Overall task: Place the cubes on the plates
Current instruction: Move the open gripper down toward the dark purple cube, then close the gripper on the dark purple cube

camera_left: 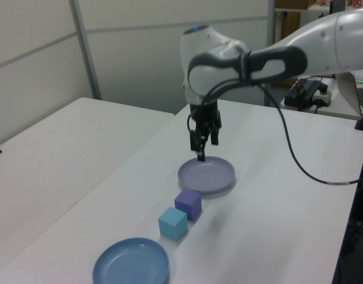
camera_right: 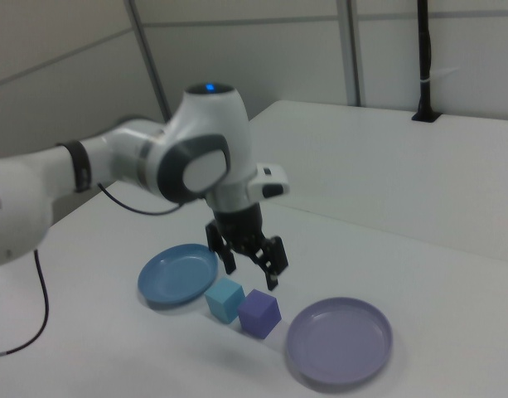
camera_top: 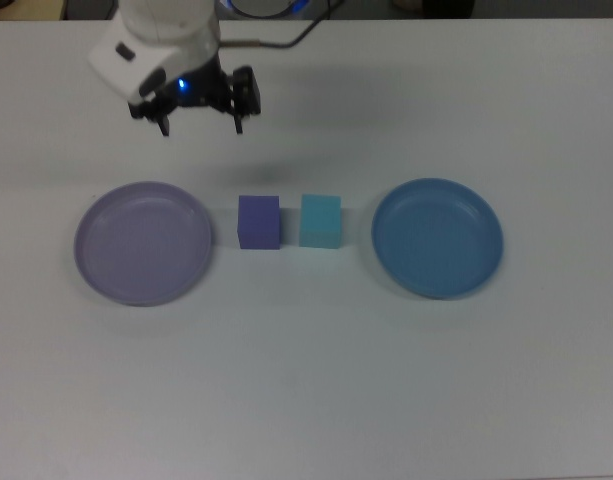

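Note:
A purple cube (camera_top: 259,221) and a cyan cube (camera_top: 321,220) sit side by side at the middle of the white table. In the top view the lavender plate (camera_top: 143,243) lies to their left and the blue plate (camera_top: 438,237) to their right, both bare. My gripper (camera_top: 203,127) hangs open and holds nothing, above the table behind the gap between the lavender plate and the purple cube. The right view shows the gripper (camera_right: 252,272) high above and behind the purple cube (camera_right: 259,313) and the cyan cube (camera_right: 224,299). In the left view the gripper (camera_left: 204,151) only appears in line with the far rim of the lavender plate (camera_left: 206,174).
A second white table (camera_left: 57,148) stands at the left view's left, separated by a narrow gap. Cables and equipment (camera_left: 308,92) sit past the table's far end at the left view's right. A black pole (camera_right: 423,58) rises behind the far table in the right view.

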### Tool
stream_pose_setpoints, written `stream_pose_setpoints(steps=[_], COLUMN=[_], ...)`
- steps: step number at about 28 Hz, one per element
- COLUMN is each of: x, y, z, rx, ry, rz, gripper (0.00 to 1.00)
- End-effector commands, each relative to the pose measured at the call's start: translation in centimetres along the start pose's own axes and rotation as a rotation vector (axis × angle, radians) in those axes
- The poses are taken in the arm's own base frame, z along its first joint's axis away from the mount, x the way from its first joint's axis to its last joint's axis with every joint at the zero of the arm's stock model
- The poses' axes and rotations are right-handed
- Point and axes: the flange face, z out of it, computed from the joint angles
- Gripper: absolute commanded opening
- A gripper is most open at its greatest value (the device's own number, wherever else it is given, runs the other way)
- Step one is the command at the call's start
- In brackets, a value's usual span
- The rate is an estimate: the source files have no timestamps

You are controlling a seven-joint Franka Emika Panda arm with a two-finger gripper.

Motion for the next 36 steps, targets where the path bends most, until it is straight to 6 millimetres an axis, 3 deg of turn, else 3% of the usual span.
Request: stream_pose_setpoints(steps=[1, 2, 7, 14, 22, 30, 31, 34, 35, 36], x=[0.4, 0.8, 2.0, 3.6, 4.4, 4.5, 4.5, 4.8, 5.0, 5.1], y=[-2.0, -2.7, -4.1, -4.9, -6.2, -6.6, -6.6, -6.6, -6.7, -6.8], z=[4.1, 5.5, 9.1, 12.3, 14.1, 13.7, 13.8, 13.6, 13.6, 13.7], rx=[-0.002, -0.003, -0.011, -0.027, -0.033, -0.030, -0.030, -0.034, -0.035, -0.032], ry=[0.001, -0.002, -0.018, -0.003, 0.014, 0.022, 0.024, 0.033, 0.036, 0.035], rz=[-0.044, -0.052, -0.065, -0.035, -0.029, -0.019, -0.006, 0.005, 0.004, 0.011], gripper=[1.00, 1.00, 1.00, 1.00, 1.00, 1.00, 0.97, 0.56, 0.38, 0.08])
